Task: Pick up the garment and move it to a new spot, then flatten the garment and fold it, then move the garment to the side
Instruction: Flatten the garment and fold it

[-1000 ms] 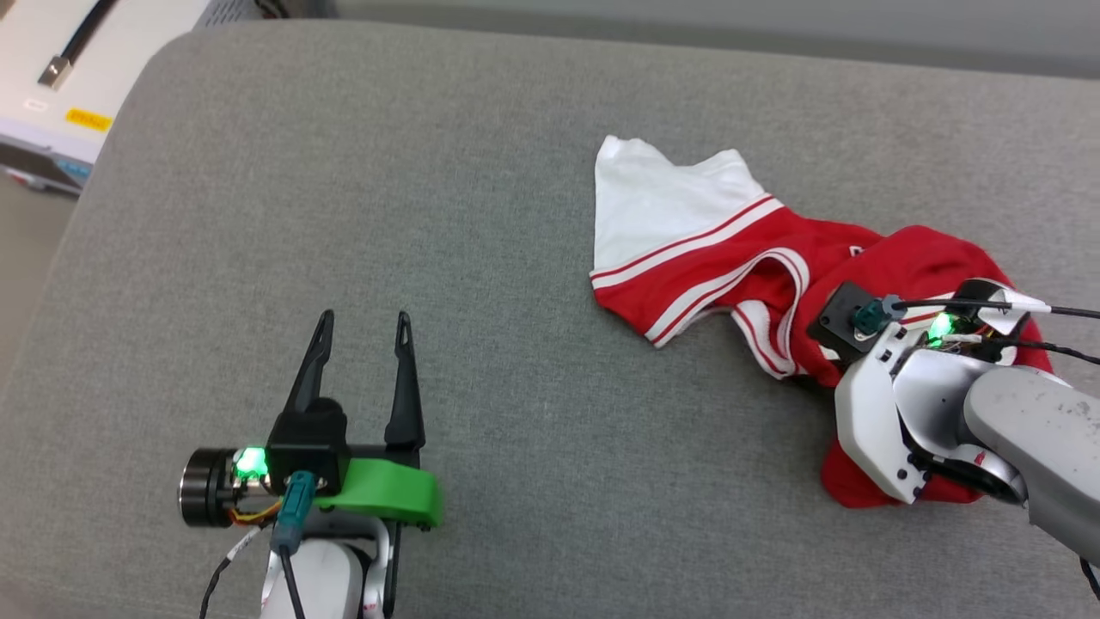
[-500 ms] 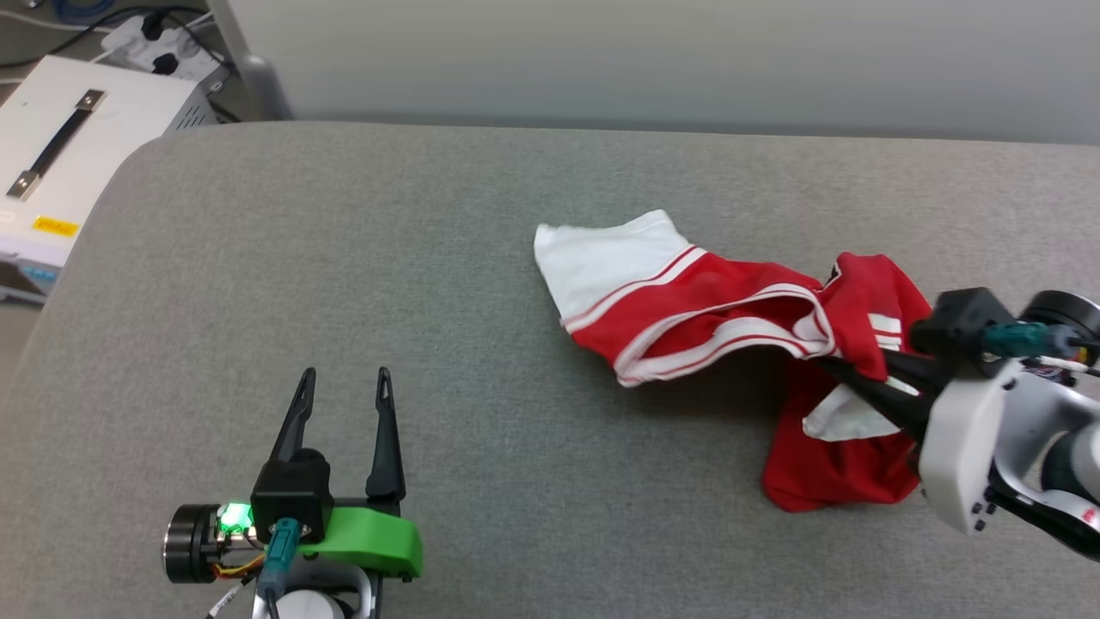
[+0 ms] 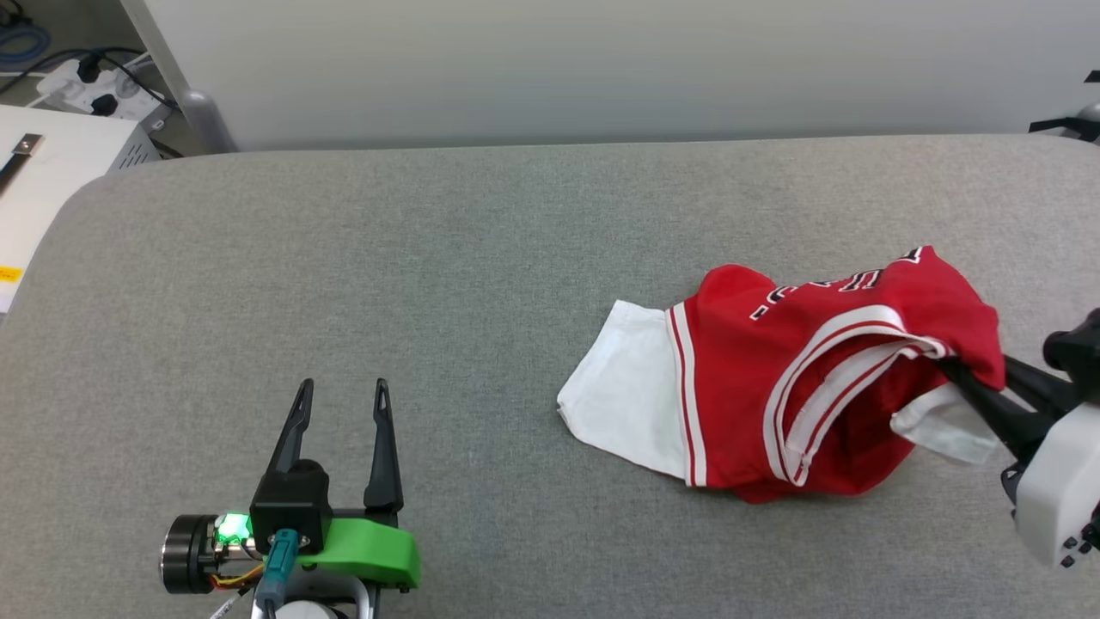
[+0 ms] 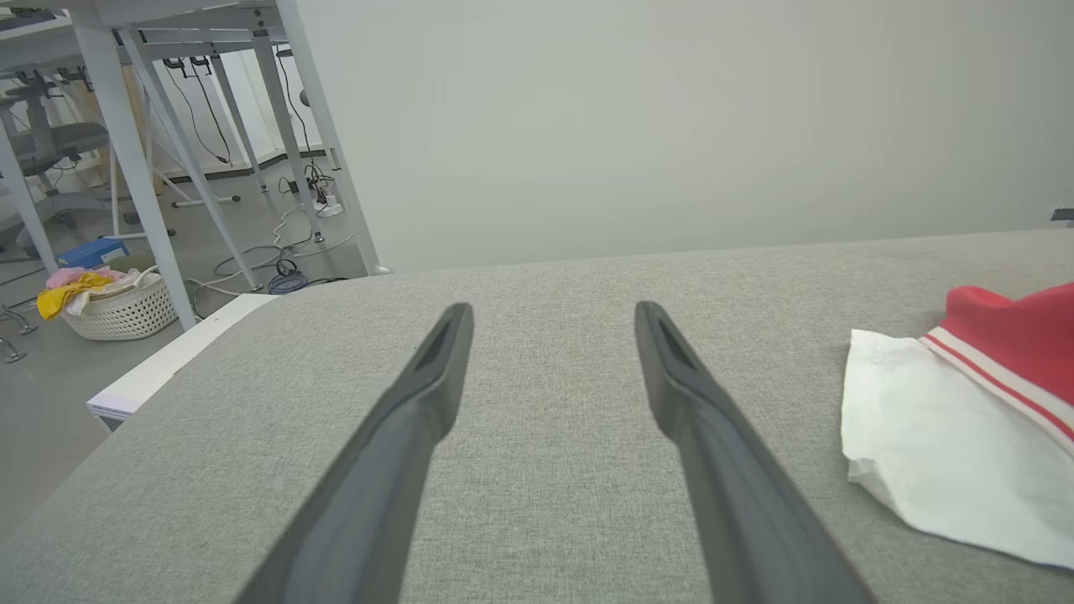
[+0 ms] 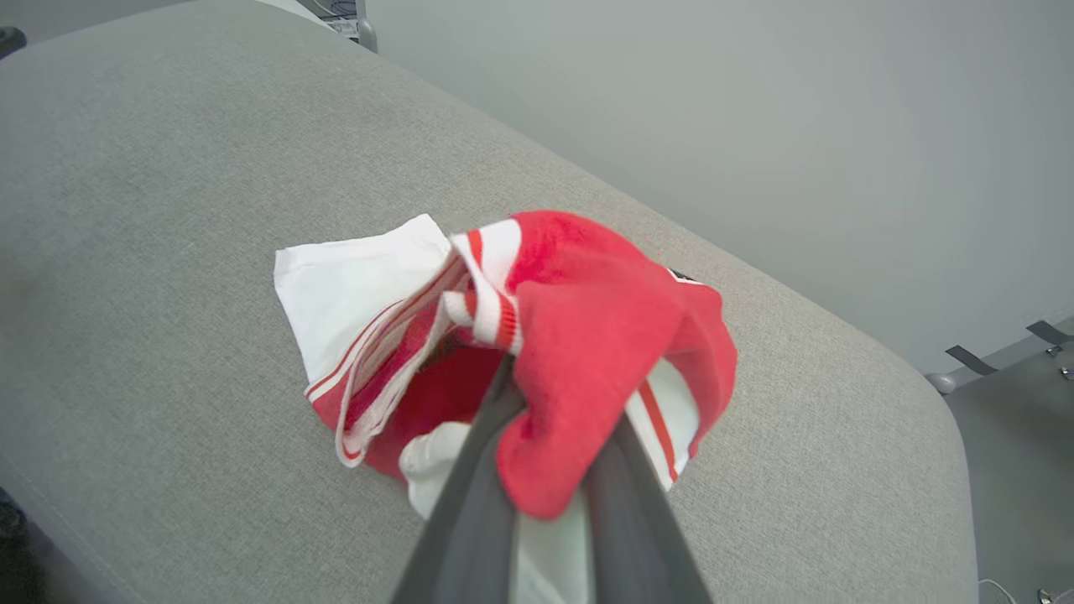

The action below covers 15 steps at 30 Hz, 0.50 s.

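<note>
The garment [image 3: 799, 378], a red jersey with white-and-red striped trim, is bunched at the right of the grey table [image 3: 430, 258]. One white sleeve [image 3: 623, 404] trails left on the cloth surface, and part of a black print shows along the top fold. My right gripper [image 3: 975, 387] reaches in from the right edge, shut on the garment's right end and holding that end up. From the right wrist the garment [image 5: 587, 335] drapes over the closed fingers [image 5: 470, 503], hiding their tips. My left gripper [image 3: 339, 395] rests open at the lower left, well apart from the garment [image 4: 923, 436].
A white equipment case [image 3: 34, 172] stands off the table's left end, with a power strip and cables [image 3: 94, 86] behind it. A pale wall runs along the far edge. The left wrist view shows table legs [image 4: 134, 168] and a white basket [image 4: 117, 306] on the floor.
The head camera has tilted up. My right gripper, still shut on the garment, has lifted and pulled it rightward, turning the bunch over. The left gripper has stayed open in place.
</note>
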### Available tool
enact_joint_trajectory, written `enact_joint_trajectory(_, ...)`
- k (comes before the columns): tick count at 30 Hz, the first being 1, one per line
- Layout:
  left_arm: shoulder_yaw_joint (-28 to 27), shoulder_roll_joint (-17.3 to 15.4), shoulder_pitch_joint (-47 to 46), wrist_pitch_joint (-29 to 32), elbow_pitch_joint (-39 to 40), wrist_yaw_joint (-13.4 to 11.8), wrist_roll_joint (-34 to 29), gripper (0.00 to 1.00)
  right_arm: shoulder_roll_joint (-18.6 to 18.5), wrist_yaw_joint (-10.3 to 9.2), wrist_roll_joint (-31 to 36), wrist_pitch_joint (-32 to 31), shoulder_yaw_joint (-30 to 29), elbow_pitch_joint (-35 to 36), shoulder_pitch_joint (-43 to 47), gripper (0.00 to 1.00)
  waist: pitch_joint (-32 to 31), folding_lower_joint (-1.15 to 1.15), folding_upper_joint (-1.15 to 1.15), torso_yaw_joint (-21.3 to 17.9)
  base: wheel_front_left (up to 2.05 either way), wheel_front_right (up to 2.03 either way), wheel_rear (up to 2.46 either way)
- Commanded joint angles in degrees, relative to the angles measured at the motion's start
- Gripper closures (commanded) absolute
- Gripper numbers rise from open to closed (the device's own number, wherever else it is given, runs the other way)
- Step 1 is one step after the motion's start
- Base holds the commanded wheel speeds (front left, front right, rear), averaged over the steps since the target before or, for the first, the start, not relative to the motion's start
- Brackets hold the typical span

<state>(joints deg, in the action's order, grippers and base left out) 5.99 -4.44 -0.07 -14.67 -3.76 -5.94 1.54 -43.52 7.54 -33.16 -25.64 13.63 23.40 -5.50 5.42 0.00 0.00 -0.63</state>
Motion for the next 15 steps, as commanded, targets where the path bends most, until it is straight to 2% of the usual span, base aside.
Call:
enact_joint_trajectory(1,0.16,-0.12,-0.42,-0.33,0.21,0.20,-0.50,0.00,0.72,-0.05,0.44,-0.53,-1.52,0.31,0.79,1.00,0.78,0.00,0.00,-0.08,0.00,0.00,0.00)
enact_joint_trajectory(5,0.60,-0.07,-1.78,-0.33,0.51,0.41,-0.77,0.00,0.96,-0.05,1.58,-1.51,-5.05,-1.81,1.15,1.00,2.83,0.00,0.00,0.49,0.00,0.00,0.00)
enact_joint_trajectory(9,0.88,-0.03,-3.30,-0.33,0.57,0.45,-0.93,0.00,1.10,-0.05,0.39,-1.57,-6.96,-6.84,0.49,1.00,5.47,0.00,0.00,1.36,0.00,0.00,0.00)
enact_joint_trajectory(15,1.43,0.19,-4.97,-0.33,0.38,0.27,-0.89,0.00,0.60,-0.05,-1.14,0.48,-7.64,-21.06,-2.30,1.00,8.79,0.00,0.00,2.63,0.00,0.00,0.00)
